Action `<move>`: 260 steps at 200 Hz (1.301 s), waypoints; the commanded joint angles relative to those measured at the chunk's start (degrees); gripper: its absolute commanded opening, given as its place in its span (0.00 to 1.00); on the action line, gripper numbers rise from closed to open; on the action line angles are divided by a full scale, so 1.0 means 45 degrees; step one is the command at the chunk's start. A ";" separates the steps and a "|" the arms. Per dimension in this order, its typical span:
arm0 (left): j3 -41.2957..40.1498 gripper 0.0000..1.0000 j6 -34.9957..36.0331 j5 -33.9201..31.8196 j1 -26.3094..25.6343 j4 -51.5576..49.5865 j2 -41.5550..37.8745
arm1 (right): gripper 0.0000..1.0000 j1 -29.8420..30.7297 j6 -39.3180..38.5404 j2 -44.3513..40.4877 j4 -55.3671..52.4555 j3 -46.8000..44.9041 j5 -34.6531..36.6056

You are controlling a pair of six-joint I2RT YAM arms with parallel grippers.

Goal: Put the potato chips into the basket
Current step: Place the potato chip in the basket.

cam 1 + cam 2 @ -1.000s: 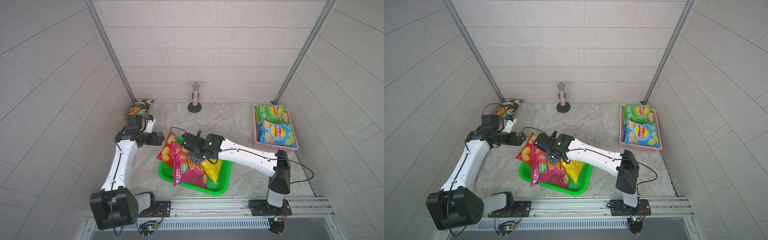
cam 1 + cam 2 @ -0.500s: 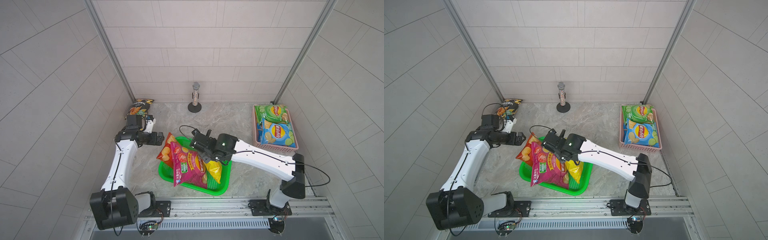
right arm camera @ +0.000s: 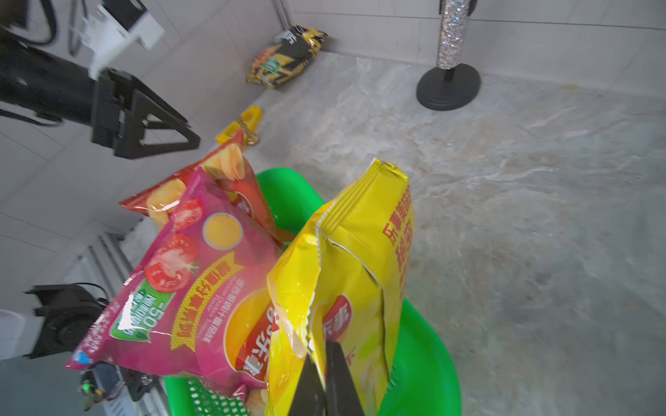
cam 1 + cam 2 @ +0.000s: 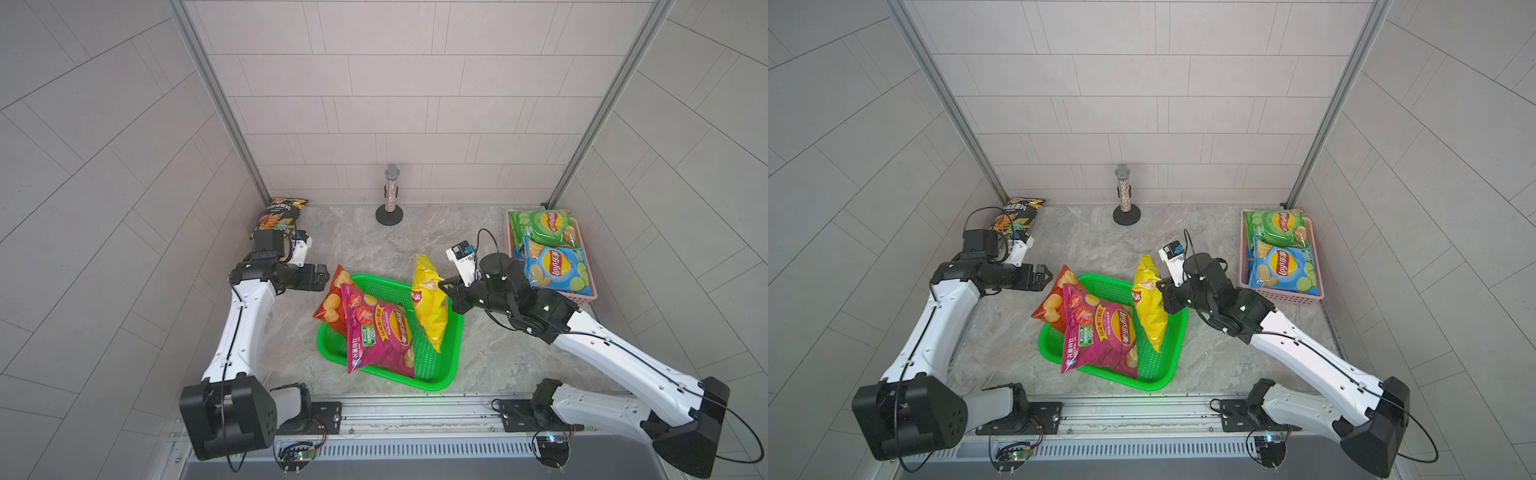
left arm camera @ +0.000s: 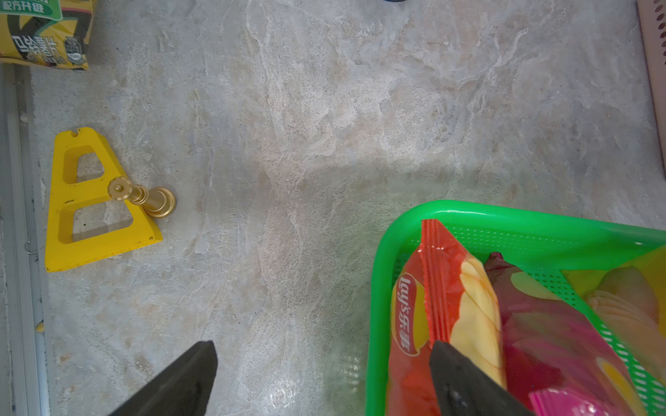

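Two baskets: green basket (image 4: 430,365) lower centre, pink basket (image 4: 573,296) mid-right with green bag (image 4: 540,226) and blue bag (image 4: 552,270) inside. Magenta bag (image 4: 380,332) and red-orange bag (image 4: 332,301) lean in green basket. Yellow bag (image 4: 430,303) hangs over its right side, edge pinched in clenched right gripper (image 4: 442,286). Black bag (image 4: 276,216) left of centre, against wall. Left gripper (image 4: 322,276) spread wide, holding nothing, just beside red-orange bag.

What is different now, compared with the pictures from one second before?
The right gripper shut on the yellow bag and raised it from the green tray, drawing back toward the pink basket. The left gripper, open, the magenta bag and the red-orange bag stayed put.
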 commanded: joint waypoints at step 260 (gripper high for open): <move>-0.0003 1.00 0.0156 0.0753 0.0095 -0.0220 -0.0038 | 0.42 -0.3634 -0.4323 0.1423 0.5107 -0.2626 -0.5061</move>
